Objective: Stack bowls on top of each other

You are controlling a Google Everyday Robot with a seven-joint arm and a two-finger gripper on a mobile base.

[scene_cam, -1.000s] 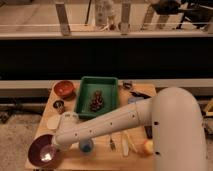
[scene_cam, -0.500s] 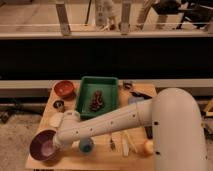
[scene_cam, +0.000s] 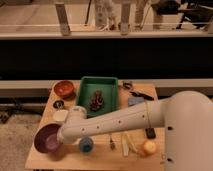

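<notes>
Purple bowl (scene_cam: 48, 138) is held up above the table's (scene_cam: 45, 161) front-left corner, tilted a bit toward the camera. Gripper (scene_cam: 64, 135) is sitting at its right rim, jaws together, pinching the rim. Red-orange bowl (scene_cam: 64, 89) is resting upright at back-left, well apart from the purple one. Blue cup (scene_cam: 86, 145) is standing just right of the wrist. Green tray (scene_cam: 111, 90) is lying mid-table behind the arm.

wooden table (scene_cam: 45, 159) before dark wall (scene_cam: 100, 60), dim light.
</notes>
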